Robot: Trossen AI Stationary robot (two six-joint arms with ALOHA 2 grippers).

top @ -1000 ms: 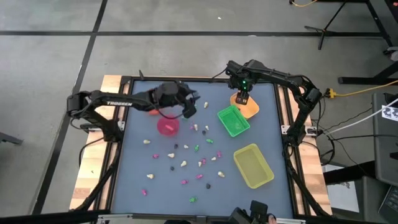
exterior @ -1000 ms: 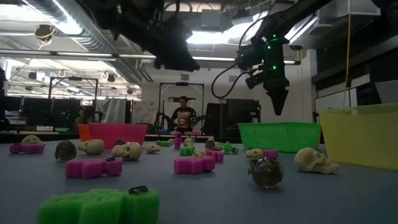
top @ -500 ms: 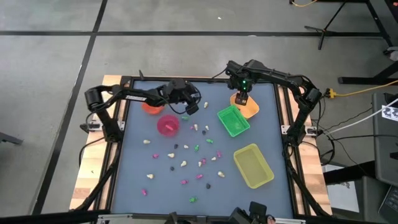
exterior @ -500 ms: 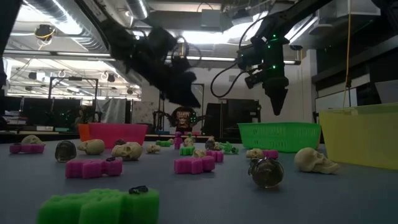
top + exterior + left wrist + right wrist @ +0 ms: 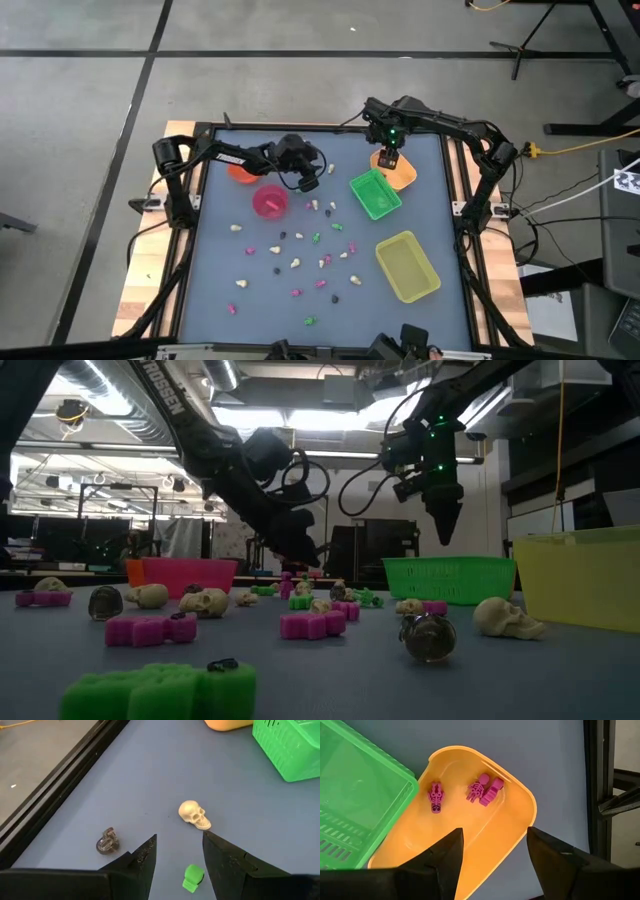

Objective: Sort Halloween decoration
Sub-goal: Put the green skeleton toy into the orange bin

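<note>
L gripper fingers apart, nothing held, poised low over surface. Cream skull lies just ahead of the fingertips, slightly twd the R finger; green trinket sits between the fingers; dark trinket is outboard of the L finger, nr the surface's framed edge.

Skull judged light, rigid, smooth-domed, likely to roll or squirt out; best pinched across the temples, not crown-to-jaw. Green piece looks foam-soft, forgiving.

R gripper fingers apart, empty, held over orange tray w/ three pink skeletons already in it; green tray abuts alongside.

Remaining trinkets are scattered mid-surface, well spaced. Room ahead of L fingers is open; the frame edge is close on the dark-trinket side, so approach there is tight.
</note>
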